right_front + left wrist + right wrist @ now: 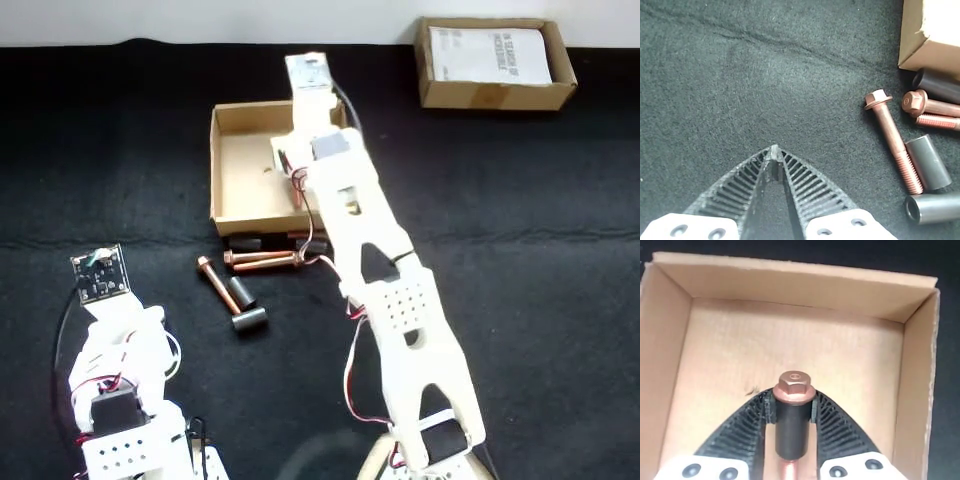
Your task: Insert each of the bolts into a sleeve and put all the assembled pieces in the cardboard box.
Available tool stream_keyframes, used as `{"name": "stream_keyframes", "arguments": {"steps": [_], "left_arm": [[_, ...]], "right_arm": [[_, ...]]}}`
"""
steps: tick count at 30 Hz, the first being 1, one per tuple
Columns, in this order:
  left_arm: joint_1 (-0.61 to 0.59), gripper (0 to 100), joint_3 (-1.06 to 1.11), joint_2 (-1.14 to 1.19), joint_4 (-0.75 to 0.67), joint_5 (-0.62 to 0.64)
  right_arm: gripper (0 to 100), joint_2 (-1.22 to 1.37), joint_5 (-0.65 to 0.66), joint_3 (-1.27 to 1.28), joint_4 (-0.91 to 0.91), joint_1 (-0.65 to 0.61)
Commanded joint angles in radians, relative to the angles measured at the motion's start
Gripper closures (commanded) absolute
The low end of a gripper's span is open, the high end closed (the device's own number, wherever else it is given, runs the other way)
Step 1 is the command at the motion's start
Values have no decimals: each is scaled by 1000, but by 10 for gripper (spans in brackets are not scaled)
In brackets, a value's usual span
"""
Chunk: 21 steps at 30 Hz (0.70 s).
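Grip first: the right hand (791,406) is clamped on a dark sleeve (791,432) with a copper bolt (794,384) seated through it. The bolt's head is at the fingertip end and its thread pokes out of the sleeve's other end. The hand hangs over the floor of the box (790,287), roughly mid-way between the side walls; how high, I cannot tell.

The worry, to my eye, is that the pads press the sleeve alone. The bolt only sits loose inside it, so a tilt head-up could let it slide out backwards. A drop from too high might knock the pair apart as it lands.

Further out, that arm stretches over the loose bolts (892,142) and loose sleeves (927,162) lying on the worktop (520,300) just near of the box. Its dangling wires could snag or roll them when it pulls back.

The left hand (774,150) is closed on nothing, over bare worktop at the near left. It is well apart from the parts and seems no threat.
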Motion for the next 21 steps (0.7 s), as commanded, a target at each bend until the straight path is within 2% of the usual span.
{"name": "stream_keyframes", "arguments": {"steps": [1,7,13,21], "left_arm": [[-8,992,19,-12,-17,2],[-8,992,19,-12,-15,2],[-8,992,19,-12,-12,2],[-8,992,19,-12,-12,2]], "right_arm": [[962,16,-2,-136,4,-2],[769,21,-2,-191,139,-13],[760,21,-8,-320,302,-13],[761,22,-9,-710,728,-139]]}}
